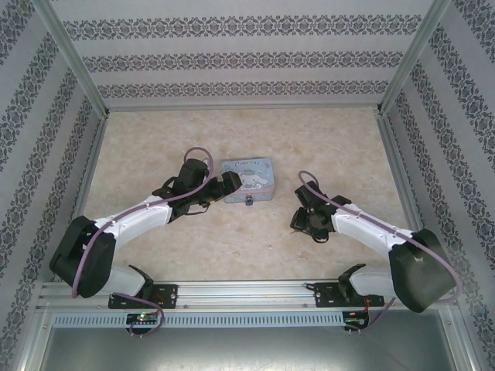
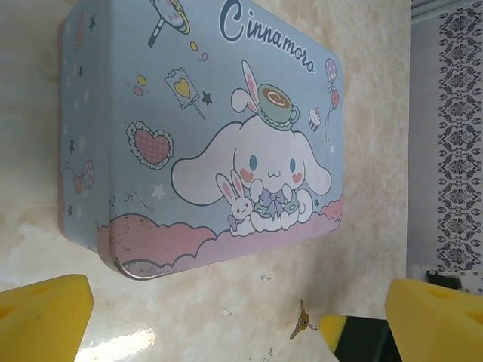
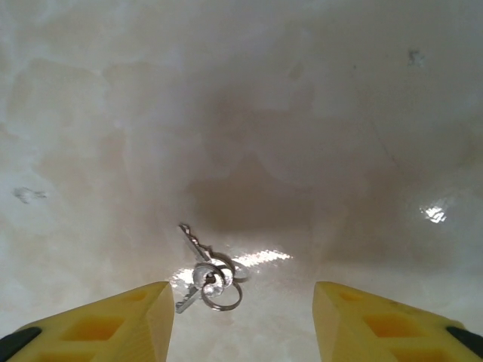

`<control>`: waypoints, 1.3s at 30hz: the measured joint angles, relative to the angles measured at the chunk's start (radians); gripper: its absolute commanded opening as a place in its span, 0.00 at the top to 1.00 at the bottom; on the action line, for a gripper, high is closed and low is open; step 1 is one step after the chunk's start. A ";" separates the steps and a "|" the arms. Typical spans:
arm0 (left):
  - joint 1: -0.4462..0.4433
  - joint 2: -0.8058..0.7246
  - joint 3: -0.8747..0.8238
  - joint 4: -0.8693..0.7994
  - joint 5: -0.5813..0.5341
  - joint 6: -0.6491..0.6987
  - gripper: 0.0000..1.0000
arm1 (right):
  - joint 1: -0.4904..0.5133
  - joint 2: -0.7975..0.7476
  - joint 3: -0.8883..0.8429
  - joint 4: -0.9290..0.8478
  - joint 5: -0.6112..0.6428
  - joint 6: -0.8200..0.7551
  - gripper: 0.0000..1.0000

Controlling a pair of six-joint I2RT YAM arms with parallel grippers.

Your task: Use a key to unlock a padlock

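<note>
Both jaws: apart, clamped on nothing.
Right jaws: over the tabletop (image 3: 302, 113); the key (image 3: 200, 264) lies on its ring between the yellow fingers (image 3: 113, 320), touching neither.
Left jaws: facing the tin (image 2: 151, 113).
Padlock (image 1: 250, 202): hanging from the clasp on the tin's near side.

light: bright, diffuse | glare: white spots on tabletop (image 3: 434, 213) | shadow: soft, central | focus: wrist views slightly soft
</note>
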 measured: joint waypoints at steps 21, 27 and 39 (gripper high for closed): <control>-0.007 0.002 -0.041 0.057 0.022 -0.003 0.01 | 0.059 0.178 0.091 -0.024 0.067 0.037 0.59; -0.007 0.002 -0.041 0.057 0.023 -0.003 0.01 | 0.087 0.184 0.095 -0.031 0.092 0.038 0.62; -0.007 0.017 -0.038 0.057 0.044 -0.003 0.01 | 0.114 0.196 0.104 -0.008 0.105 0.042 1.00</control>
